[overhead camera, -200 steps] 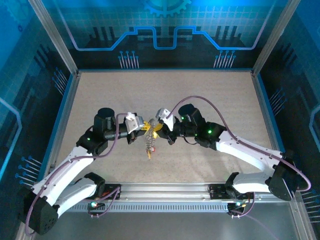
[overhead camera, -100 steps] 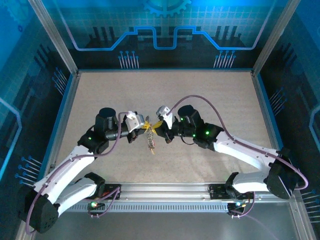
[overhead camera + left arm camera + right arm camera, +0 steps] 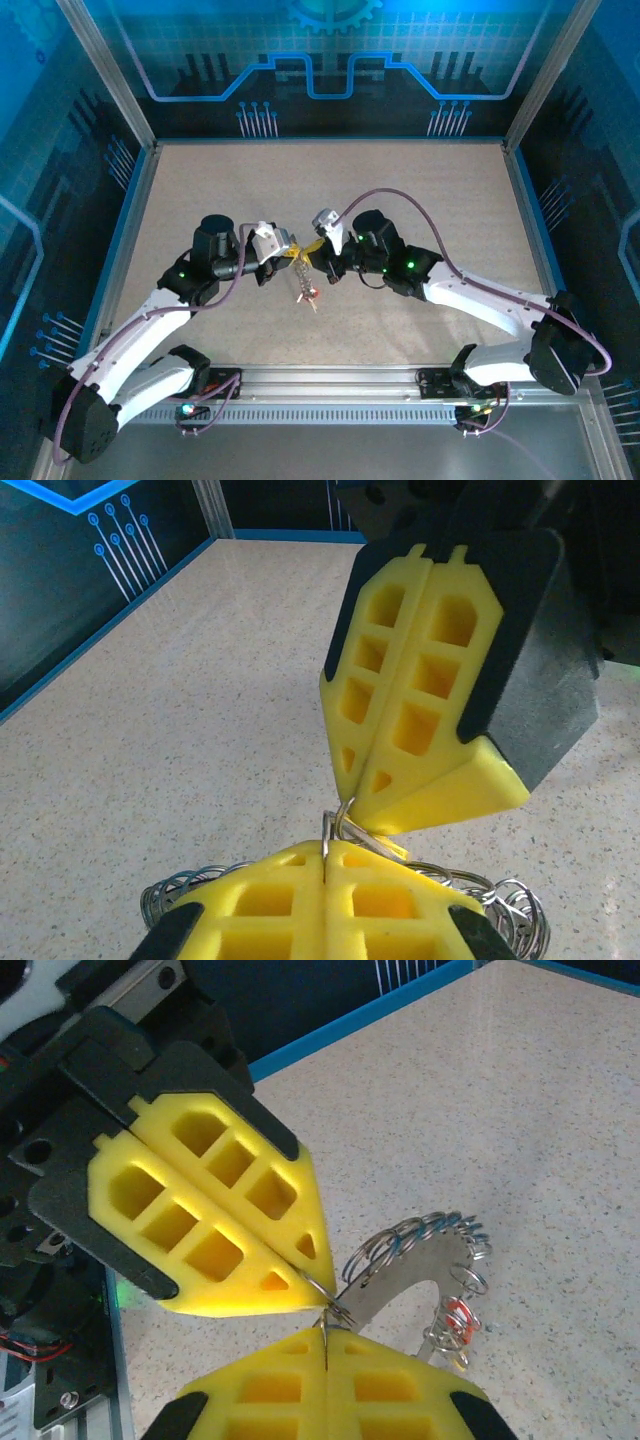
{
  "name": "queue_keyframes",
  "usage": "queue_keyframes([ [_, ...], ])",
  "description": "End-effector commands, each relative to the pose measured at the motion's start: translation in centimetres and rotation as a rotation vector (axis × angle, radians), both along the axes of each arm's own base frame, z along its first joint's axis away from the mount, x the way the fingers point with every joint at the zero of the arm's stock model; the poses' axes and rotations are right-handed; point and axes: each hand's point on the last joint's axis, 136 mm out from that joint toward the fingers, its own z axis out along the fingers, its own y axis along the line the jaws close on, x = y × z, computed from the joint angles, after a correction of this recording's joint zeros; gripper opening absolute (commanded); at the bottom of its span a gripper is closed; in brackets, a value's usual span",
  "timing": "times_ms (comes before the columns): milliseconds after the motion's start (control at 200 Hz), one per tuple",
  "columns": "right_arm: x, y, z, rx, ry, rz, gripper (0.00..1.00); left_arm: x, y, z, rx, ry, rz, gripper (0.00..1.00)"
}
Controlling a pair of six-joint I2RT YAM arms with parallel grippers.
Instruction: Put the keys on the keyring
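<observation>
Pinching keyring (image 3: 395, 1285), both arms' fingers (image 3: 292, 1205) closed.

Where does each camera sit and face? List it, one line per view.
Top external: above, behind the bases, looking down at the table; both arms show.
Left wrist: on the left arm, facing the right gripper; its own left gripper at bottom.
Right wrist: opposite, facing the left gripper; own fingers at bottom.
Shared: the keyring both pinch.

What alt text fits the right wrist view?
Two yellow claws, the right claw below and the left claw upper left, meet tip to tip, both shut on a flat silvery metal keyring strung with small wire loops and a red tag, above a speckled beige table.
</observation>
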Motion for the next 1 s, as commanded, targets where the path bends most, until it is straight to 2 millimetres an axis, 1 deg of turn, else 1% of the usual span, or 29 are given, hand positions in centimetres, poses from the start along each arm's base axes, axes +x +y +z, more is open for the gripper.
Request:
queue_keyframes([
  [0, 0.9, -0.2, 0.1, 0.027, 0.015, -0.065, 0.0, 0.0, -0.6, 1.4, -0.04, -0.035, -0.018, 0.0],
  [145, 0.9, 0.0, 0.3, 0.046, 0.027, -0.069, 0.0, 0.0, -0.7, 1.2, -0.041, -0.022, -0.02, 0.0],
  [390, 0.5, 0.2, 1.1, 0.083, 0.005, -0.037, 0.0, 0.4, -0.6, 1.0, -0.036, -0.01, -0.004, 0.0],
  [630, 1.1, 0.2, 0.7, 0.07, 0.028, -0.073, 0.0, 0.3, -0.7, 1.4, -0.052, -0.012, -0.006, 0.0],
  [996, 1.7, -0.1, 0.5, 0.079, 0.053, -0.127, 0.0, 0.0, -0.9, 1.3, -0.035, -0.015, -0.019, 0.0],
])
